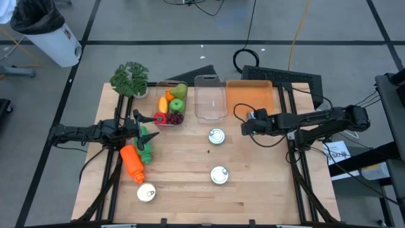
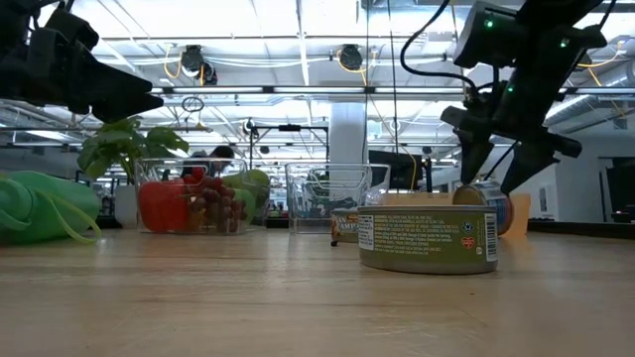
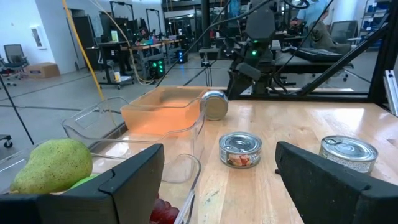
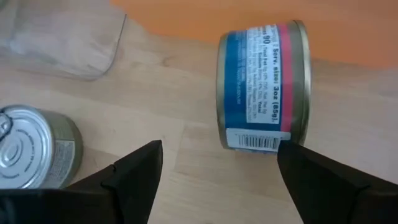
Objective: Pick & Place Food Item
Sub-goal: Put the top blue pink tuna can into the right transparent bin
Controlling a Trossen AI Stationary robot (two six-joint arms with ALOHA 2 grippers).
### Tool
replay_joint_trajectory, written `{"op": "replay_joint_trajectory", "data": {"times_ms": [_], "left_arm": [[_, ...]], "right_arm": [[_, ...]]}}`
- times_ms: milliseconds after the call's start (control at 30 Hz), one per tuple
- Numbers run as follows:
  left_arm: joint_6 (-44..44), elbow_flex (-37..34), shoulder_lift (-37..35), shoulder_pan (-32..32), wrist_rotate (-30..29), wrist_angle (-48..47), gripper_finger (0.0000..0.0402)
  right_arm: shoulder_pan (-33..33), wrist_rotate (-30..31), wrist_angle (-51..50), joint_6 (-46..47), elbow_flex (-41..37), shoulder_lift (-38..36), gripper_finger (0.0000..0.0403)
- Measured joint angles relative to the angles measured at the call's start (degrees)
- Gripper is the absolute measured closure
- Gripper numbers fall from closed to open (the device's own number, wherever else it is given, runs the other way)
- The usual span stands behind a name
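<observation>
Under right pincer [image 4: 214, 165], can [image 4: 261, 87] half-hidden.

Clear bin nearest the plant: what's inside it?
The clear bin holds toy produce: a green pear, a yellow piece, a green apple, a red pepper and dark grapes. Anything beneath that pile is covered.

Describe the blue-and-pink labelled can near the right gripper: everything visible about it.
The can is a short metal tin with a blue label, a pink band, white print and a barcode. It lies on its side on the wooden table, its round end facing outward, right beside the orange tray. The right gripper hangs just above it with its jaws open to either side, not visibly touching it.
</observation>
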Motion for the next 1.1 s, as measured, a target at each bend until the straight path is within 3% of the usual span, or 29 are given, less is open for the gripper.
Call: {"op": "replay_joint_trajectory", "data": {"times_ms": [300,700,1100], "left_arm": [[0.0,0.0,0.0,0.0,0.0,0.0,0.0078],[0.0,0.0,0.0,0.0,0.0,0.0,0.0078],[0.0,0.0,0.0,0.0,0.0,0.0,0.0078]], "right_arm": [[-0.6,-1.7,0.1,-6.9,-0.1,0.0,0.0098],[-3.4,-16.5,-0.9,-11.0,-0.1,-1.8,0.0099],[-3.4,-14.4,-5.7,-11.0,-0.1,-5.9,0.0099]]}}
